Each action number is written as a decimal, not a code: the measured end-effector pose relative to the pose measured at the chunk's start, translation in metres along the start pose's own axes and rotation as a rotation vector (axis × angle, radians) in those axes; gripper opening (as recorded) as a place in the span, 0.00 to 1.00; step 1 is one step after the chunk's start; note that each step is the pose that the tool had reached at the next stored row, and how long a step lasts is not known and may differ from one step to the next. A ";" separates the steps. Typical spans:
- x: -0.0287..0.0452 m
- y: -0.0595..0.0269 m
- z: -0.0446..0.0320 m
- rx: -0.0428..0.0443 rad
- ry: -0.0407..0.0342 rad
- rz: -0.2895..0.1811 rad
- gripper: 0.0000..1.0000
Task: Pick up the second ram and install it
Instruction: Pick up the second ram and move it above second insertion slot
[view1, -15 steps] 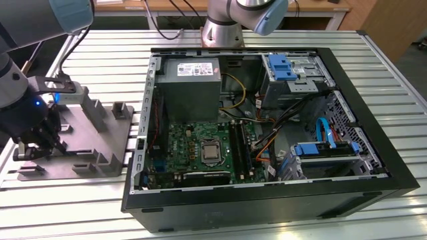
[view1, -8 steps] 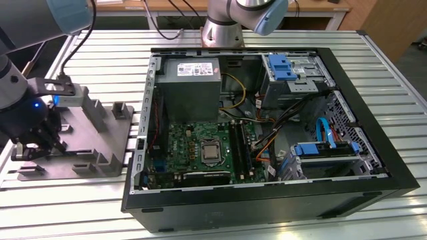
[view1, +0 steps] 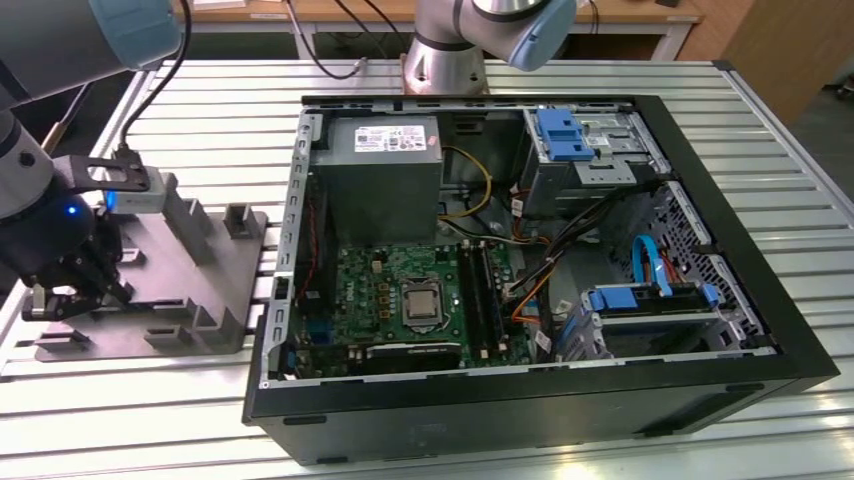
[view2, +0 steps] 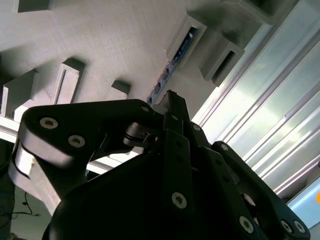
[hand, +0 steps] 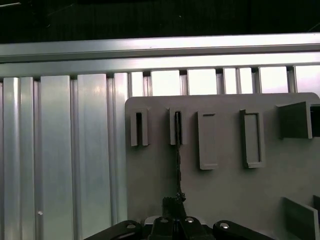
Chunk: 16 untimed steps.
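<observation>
Evidently the gripper (hand: 175, 203) is clamped on the second ram (hand: 177, 160), which stands edgewise in the grey holder (hand: 225, 200).

matt grey plastic holder (hand: 225, 200) on a ribbed, shiny metal table (hand: 60, 150) (brushed-looking).

A robotics lab: slatted aluminium bench (view1: 227, 110), open computer tower (view1: 534, 410), grey parts fixture (view1: 200, 270), robot arm base (view1: 445, 60)
</observation>
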<state>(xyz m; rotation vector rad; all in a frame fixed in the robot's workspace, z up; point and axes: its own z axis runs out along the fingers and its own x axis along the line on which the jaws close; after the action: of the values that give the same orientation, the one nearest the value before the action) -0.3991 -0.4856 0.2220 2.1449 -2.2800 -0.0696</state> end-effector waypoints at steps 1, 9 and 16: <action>0.0000 0.0000 0.0000 0.0000 -0.0003 0.000 0.11; 0.0000 0.0000 0.0001 -0.0002 -0.0028 -0.001 0.36; -0.0021 -0.0001 0.0081 -0.0020 -0.0138 -0.056 0.36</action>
<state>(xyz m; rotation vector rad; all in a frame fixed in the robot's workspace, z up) -0.3992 -0.4834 0.2139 2.2140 -2.2263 -0.0874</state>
